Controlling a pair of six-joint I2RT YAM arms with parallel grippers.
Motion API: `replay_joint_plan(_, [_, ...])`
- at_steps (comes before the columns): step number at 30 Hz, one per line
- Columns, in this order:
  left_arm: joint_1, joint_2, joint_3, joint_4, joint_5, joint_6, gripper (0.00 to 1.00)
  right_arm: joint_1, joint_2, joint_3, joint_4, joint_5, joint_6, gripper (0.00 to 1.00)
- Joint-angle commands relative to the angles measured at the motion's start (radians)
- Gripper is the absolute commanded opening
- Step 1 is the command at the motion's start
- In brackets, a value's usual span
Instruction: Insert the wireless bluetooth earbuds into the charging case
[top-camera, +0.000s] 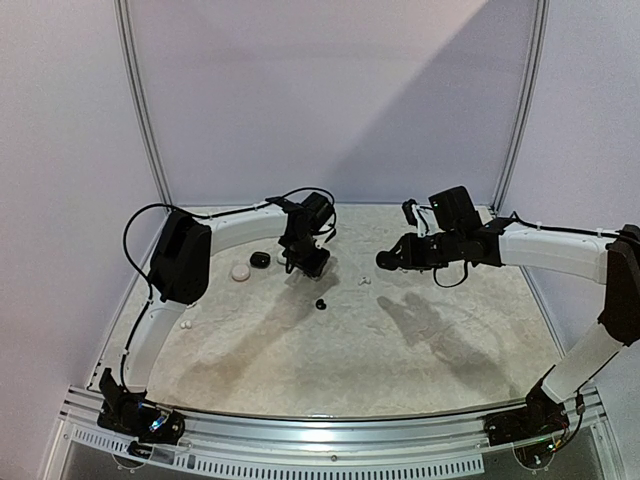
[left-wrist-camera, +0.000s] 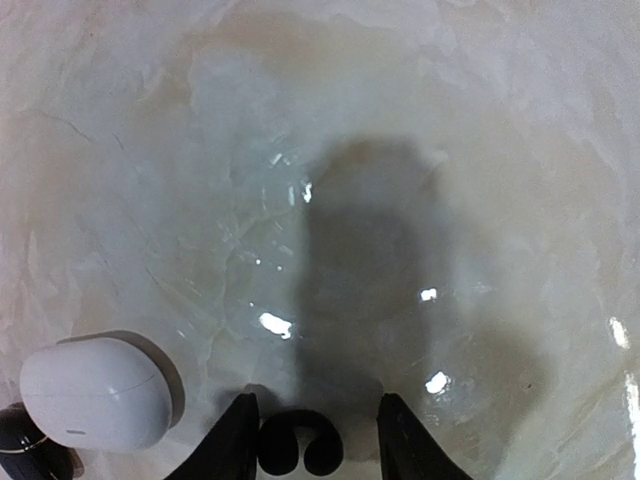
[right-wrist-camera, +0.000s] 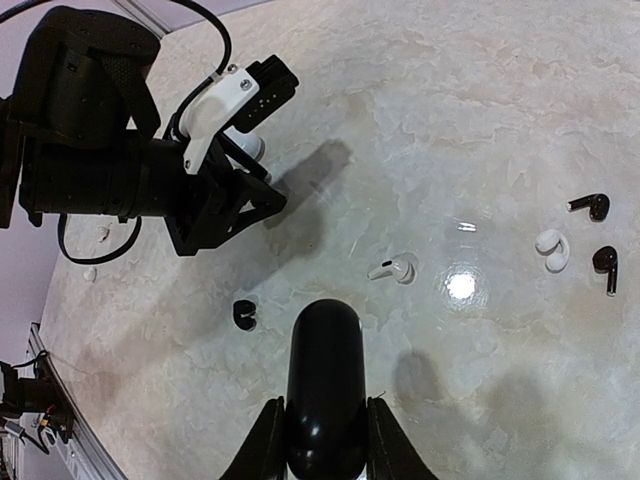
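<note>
A pale, marbled bench lies under both arms, closed in by plain whitish walls. We see the left pincer part-open, its fingers standing either side of a curved black earbud. The bud sits against one finger with a gap at the other, so it is not clamped, and we cannot tell whether it rests on the bench. Near this pincer lie a white case and a dark case, side by side. The right pincer is closed on a black charging case, held clear of the bench. Below it a small black earbud and a white stemmed earbud lie loose. Farther off, a second white earbud lies between two black stemmed earbuds.
</note>
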Motion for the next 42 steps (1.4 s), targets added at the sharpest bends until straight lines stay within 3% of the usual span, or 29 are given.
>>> replay_joint_plan(1, [0.004,0.017,-0.033,-0.055,0.061,-0.052,0.39,0.0,-0.001,0.022,-0.012,0.021,-0.008,0.0])
replay_joint_plan(13, [-0.053,-0.014,-0.152,-0.041,0.16,-0.122,0.37,0.001,-0.034,-0.02,-0.004,0.026,-0.01,0.0])
replay_joint_plan(21, [-0.104,0.011,-0.128,-0.053,0.225,-0.175,0.33,0.001,-0.085,-0.061,-0.001,0.042,-0.005,0.0])
replay_joint_plan(34, [-0.2,0.05,-0.085,-0.067,0.298,-0.248,0.35,0.001,-0.125,-0.074,-0.013,0.044,-0.004,0.0])
replay_joint_plan(42, [-0.2,0.033,-0.075,-0.076,0.283,-0.214,0.61,0.0,-0.134,-0.077,-0.011,0.044,-0.004,0.0])
